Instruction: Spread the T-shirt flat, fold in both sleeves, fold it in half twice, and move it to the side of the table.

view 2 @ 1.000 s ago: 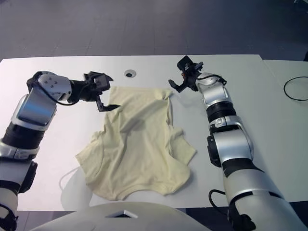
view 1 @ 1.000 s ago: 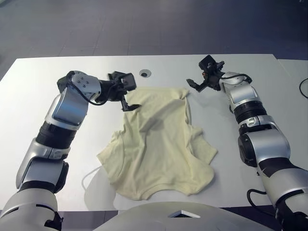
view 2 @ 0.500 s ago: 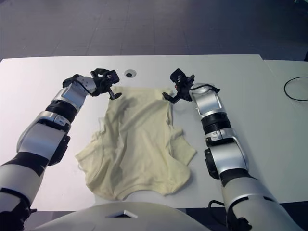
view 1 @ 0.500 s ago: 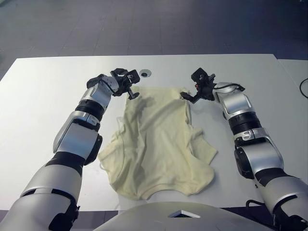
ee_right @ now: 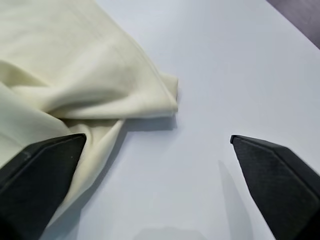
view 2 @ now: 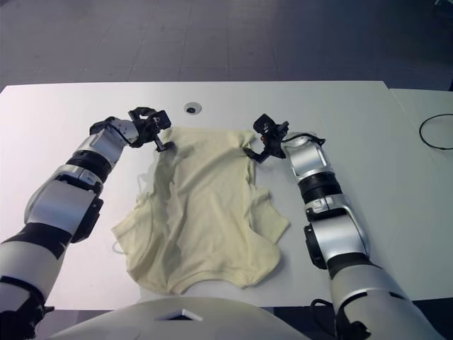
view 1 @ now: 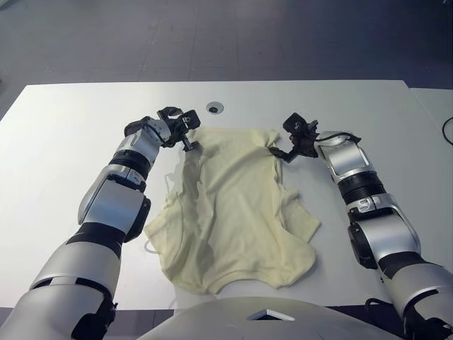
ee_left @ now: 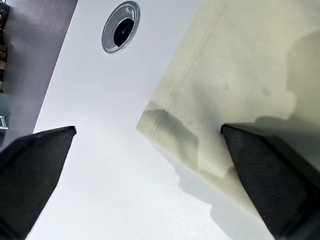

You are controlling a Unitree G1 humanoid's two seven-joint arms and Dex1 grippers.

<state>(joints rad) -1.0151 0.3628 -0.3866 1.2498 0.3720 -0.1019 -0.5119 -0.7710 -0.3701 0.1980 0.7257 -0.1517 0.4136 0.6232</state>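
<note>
A pale yellow T-shirt (view 1: 230,205) lies wrinkled in the middle of the white table (view 1: 71,127), its straight hem at the far end. My left gripper (view 1: 187,141) hovers at the hem's far left corner (ee_left: 152,120). It is open, with that corner between its dark fingers (ee_left: 270,170). My right gripper (view 1: 284,150) is at the far right corner of the shirt (ee_right: 167,97). It is open too, and the bunched corner lies between its fingertips (ee_right: 40,165), apart from them.
A round metal grommet (view 1: 213,108) is set in the table just beyond the shirt's hem. A black cable loop (view 2: 435,131) lies at the table's right edge. Bare tabletop stretches on both sides of the shirt.
My left arm has straightened forward, carrying its gripper to the hem's far left corner. The right gripper has come down and inward to the far right corner. The hem lies flatter.
</note>
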